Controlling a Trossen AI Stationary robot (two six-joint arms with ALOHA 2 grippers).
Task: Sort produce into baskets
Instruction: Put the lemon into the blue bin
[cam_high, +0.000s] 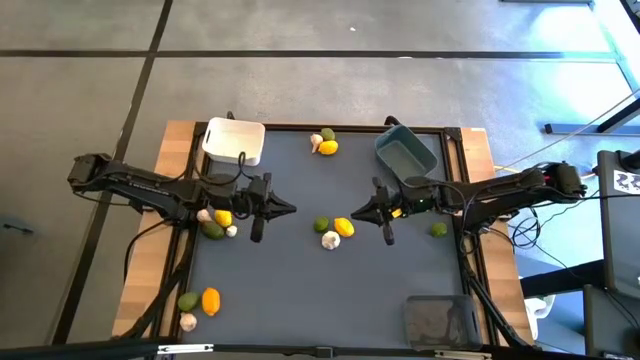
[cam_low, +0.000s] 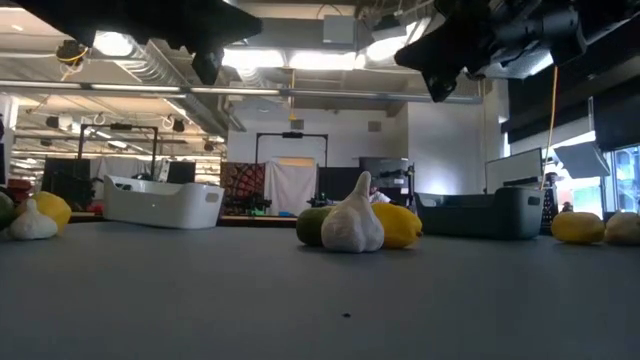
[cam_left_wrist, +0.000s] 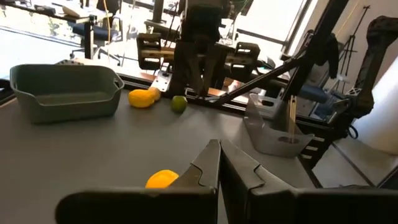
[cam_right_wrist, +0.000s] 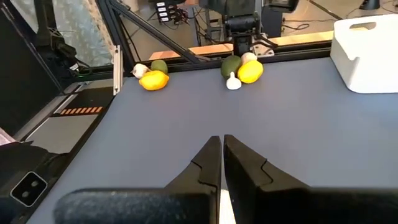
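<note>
1. Produce all loose on mat; centre trio of lemon (cam_high: 344, 227), green fruit (cam_high: 321, 225) & garlic bulb (cam_high: 330, 240) sit touching. I reckon grabbing one could nudge the others rolling.
2. Left gripper (cam_high: 283, 209) & right gripper (cam_high: 360, 213) both closed, empty, hovering either side of trio; risk they clash if both go in.
3. White basket (cam_high: 234, 141), blue-grey basket (cam_high: 405, 155), clear basket (cam_high: 437, 317): I see nothing in them.

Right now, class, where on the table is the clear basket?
In the high view, the clear basket sits at the table's bottom right corner, below the right arm and well apart from the produce.
</note>
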